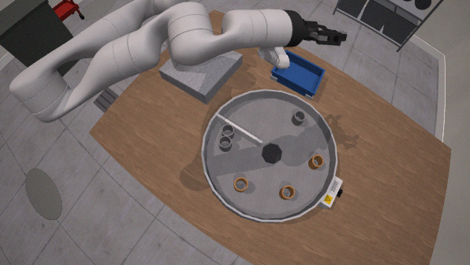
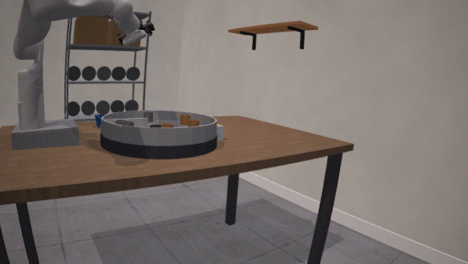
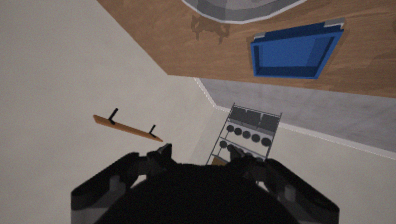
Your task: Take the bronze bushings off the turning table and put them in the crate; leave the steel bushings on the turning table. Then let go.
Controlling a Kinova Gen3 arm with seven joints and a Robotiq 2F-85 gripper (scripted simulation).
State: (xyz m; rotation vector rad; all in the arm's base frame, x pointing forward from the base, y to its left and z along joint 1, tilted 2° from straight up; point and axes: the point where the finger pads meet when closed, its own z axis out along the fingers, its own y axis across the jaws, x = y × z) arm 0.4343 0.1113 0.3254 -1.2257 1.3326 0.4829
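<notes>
One claw point(image 1: 340, 37) point(image 2: 151, 28) point(image 3: 200, 151), fingers wide apart, nothing between them; it hangs high, above table level. One arm point(image 1: 254, 27) point(image 2: 33, 51) carries it, standing on one grey block point(image 1: 201, 76) point(image 2: 45, 135). Below and near the claw, one blue crate point(image 1: 298, 75) point(image 2: 99, 121) point(image 3: 292, 55) on the wooden table point(image 1: 374, 166) point(image 2: 255, 137) point(image 3: 155, 42); no bushing seen inside. Just beside the crate, one turning table point(image 1: 204, 158) point(image 2: 159, 137) point(image 3: 240, 18), round and rimmed, six bushings on it. Bronze: three. One point(image 1: 317, 155) near the rim on the side of the white label box point(image 1: 331, 192) point(image 2: 220, 133), one point(image 1: 288, 186) between that and the third point(image 1: 240, 178), all well apart. Steel: three. Two, one point(image 1: 228, 125) and its neighbour point(image 1: 225, 136), close together by the single pale bar point(image 1: 238, 128) point(image 2: 133, 119); the third point(image 1: 299, 111) alone on the crate side. One dark hub point(image 1: 271, 153) at centre. Beyond, one wall shelf point(image 2: 272, 27) point(image 3: 127, 128) on two brackets.
</notes>
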